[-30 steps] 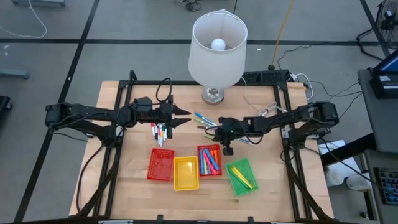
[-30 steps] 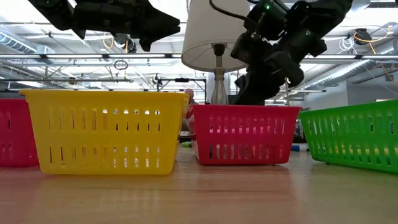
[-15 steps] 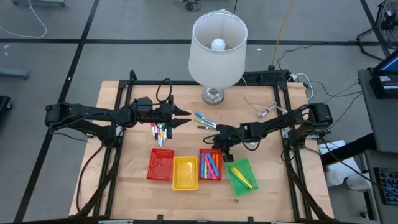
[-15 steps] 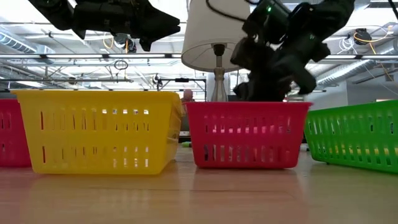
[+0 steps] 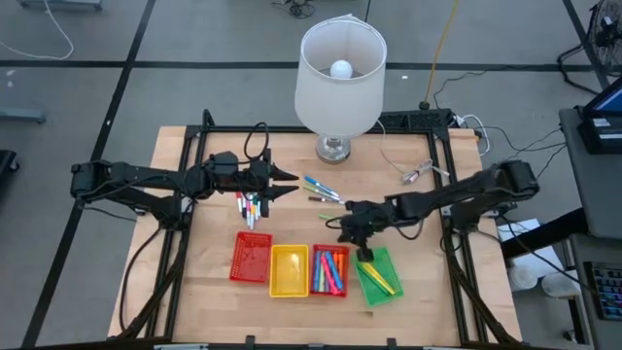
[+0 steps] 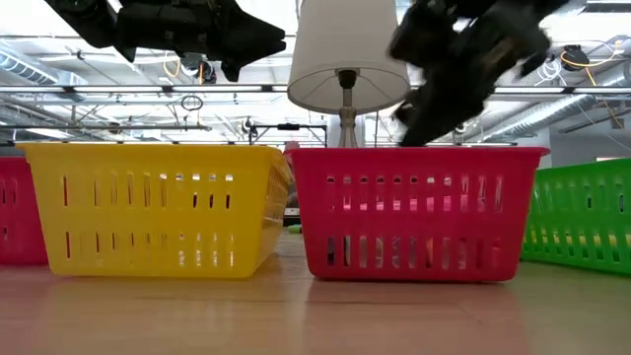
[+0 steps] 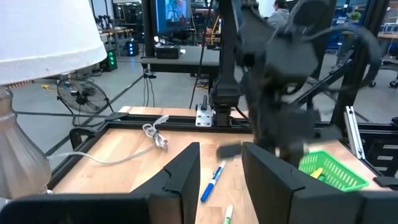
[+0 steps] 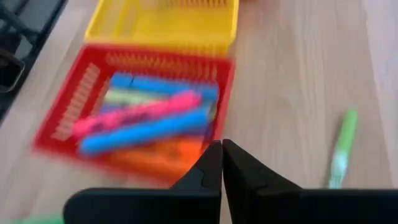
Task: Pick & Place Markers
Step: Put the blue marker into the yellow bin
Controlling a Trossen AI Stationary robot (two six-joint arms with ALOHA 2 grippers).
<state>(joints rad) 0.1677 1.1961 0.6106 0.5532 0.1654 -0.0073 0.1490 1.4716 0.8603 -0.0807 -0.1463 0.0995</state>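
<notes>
Here my right hand sat closed and empty over the wooden desk, between the red mesh tray of pink, blue and orange markers and the green mesh tray. I saw one green marker lying loose on the desk beside the red tray. My left hand hovered part-open, gripping nothing, near the loose cluster of white markers with coloured caps, with a yellow mesh tray nearby.
</notes>
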